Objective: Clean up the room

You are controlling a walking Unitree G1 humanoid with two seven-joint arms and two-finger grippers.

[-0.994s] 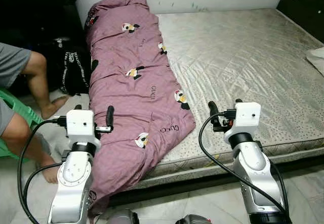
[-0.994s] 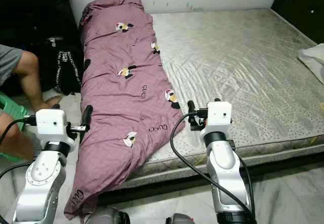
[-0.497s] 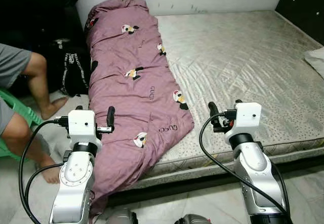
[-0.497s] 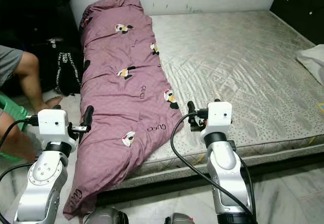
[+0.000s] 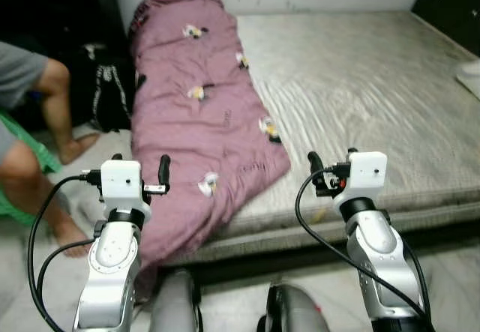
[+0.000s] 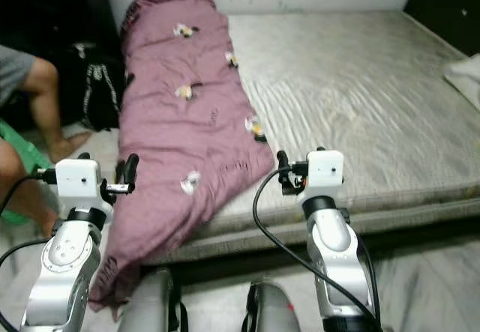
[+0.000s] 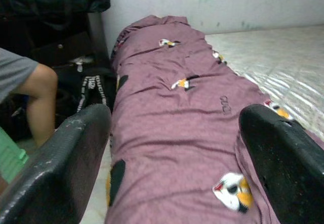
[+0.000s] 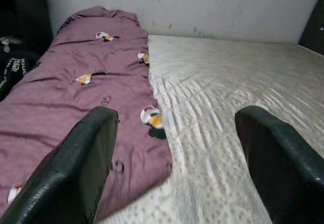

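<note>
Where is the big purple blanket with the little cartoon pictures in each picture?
Left eye view: purple blanket along the bed's left side.
Right eye view: same, left of centre.
Left wrist view: centre, between the fingers.
Right wrist view: left half.
Shared landmark: bare mattress beside it.

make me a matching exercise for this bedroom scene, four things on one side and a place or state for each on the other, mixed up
Things:
1. purple quilt
2. mattress
3. black bag
4. left gripper

Places or states:
A. on the floor beside the bed, next to a person's leg
B. bare and quilted, silver-grey
C. open, held before the bed's near edge
D. lying along the bed's left side, its near end hanging over the edge

Pairs: 1-D, 2-B, 3-A, 4-C
</note>
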